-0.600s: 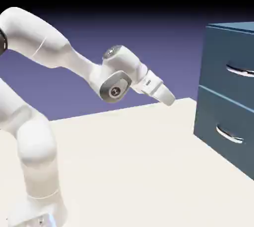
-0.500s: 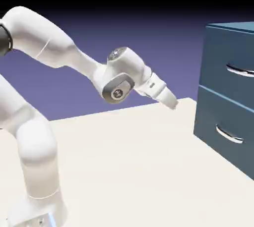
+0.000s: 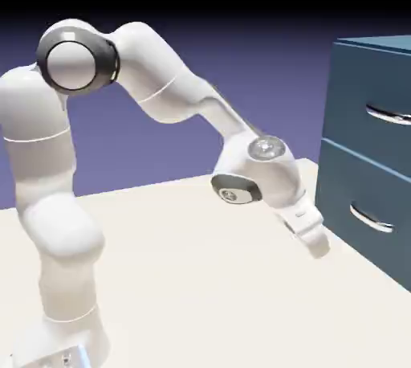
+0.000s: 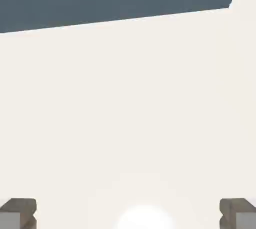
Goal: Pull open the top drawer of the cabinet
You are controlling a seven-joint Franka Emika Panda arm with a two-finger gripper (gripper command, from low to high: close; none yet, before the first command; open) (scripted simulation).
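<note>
From here I see my white two-finger jaws spread wide with nothing between them, angled down over the pale flat table. The flat dark blue top drawer with its curved silver handle sits closed, higher up, in the boxy dark blue cabinet at the exterior view's right.

From here I see my arm rise at the exterior view's left and reach right, its gripper angled down over the pale table. The blue cabinet stands at the right, partly out of frame. Its top drawer and lower drawer are both closed, each with a curved silver handle. I have the gripper apart from both handles, lower than the top one.
</note>
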